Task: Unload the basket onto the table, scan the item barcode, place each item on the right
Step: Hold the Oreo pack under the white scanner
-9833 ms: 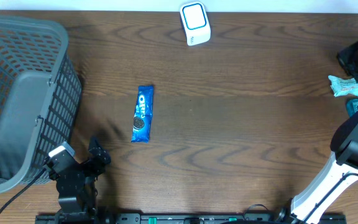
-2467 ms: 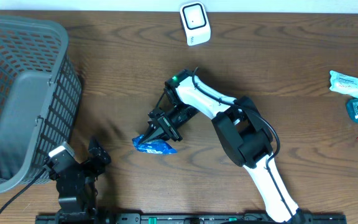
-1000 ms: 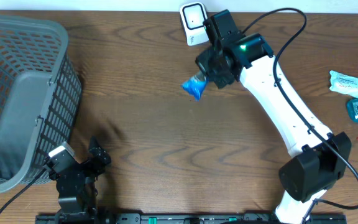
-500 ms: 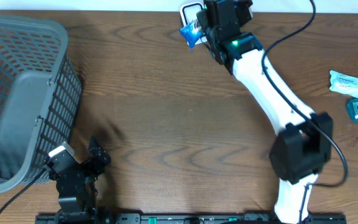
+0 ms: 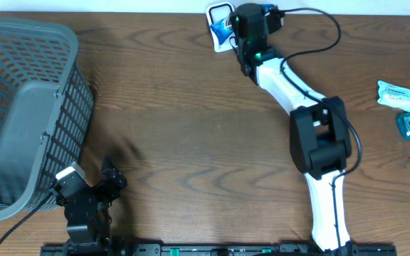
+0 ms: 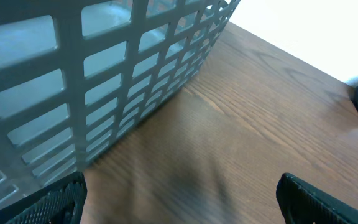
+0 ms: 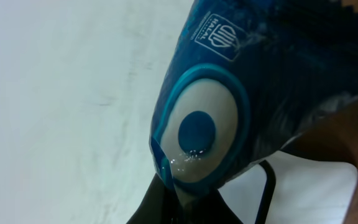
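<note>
overhead downward; right wrist against packet [image 7: 278,81]

item: cookie pack [image 5: 221,27]; glossy blue wrapper, white-ringed blue circle, small white logo | pose: lifted off the table; crumpled; pinched at one end | place: far table edge, overlapping the scanner [image 5: 223,45] from overhead; contact unclear | scanner: white rounded box, resting on the table

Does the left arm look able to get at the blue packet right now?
Probably not. The left gripper sits open at the near edge beside the basket, while the blue packet is clamped in the right gripper over the scanner at the far edge.
</note>
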`<state>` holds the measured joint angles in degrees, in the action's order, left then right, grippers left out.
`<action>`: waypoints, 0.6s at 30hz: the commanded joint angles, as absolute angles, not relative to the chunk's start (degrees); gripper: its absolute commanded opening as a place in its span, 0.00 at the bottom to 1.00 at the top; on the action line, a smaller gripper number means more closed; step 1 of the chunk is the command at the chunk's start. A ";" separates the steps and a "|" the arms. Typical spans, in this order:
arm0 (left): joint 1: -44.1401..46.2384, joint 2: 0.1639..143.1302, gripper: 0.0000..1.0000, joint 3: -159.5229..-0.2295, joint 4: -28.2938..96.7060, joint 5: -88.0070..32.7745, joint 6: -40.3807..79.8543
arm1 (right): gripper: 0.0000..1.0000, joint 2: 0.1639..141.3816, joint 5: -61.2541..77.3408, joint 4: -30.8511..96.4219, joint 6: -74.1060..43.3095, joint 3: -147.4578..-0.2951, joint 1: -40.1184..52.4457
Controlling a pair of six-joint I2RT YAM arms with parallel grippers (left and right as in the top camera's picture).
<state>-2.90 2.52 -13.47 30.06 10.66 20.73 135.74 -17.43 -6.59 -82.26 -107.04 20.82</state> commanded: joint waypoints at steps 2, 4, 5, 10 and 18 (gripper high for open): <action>-3.16 2.48 0.98 -13.58 30.00 11.16 19.77 | 0.01 141.99 -18.55 -6.02 -84.38 -115.81 20.71; -3.16 2.48 0.98 -13.58 30.00 11.16 19.77 | 0.02 144.97 -18.70 -3.62 -84.40 -120.81 20.71; -3.16 2.48 0.98 -13.58 30.00 11.16 19.77 | 0.02 145.99 -18.70 -2.85 -84.40 -122.50 20.69; -3.16 2.48 0.98 -13.58 30.00 11.16 19.77 | 0.02 151.59 -18.52 1.93 -84.38 -132.44 20.60; -3.16 2.48 0.98 -13.58 30.00 11.16 19.77 | 0.02 151.68 -18.17 13.69 -82.59 -138.54 19.40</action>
<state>-2.90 2.52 -13.47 30.06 10.66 20.73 151.89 -17.82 9.78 -83.53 -134.39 20.75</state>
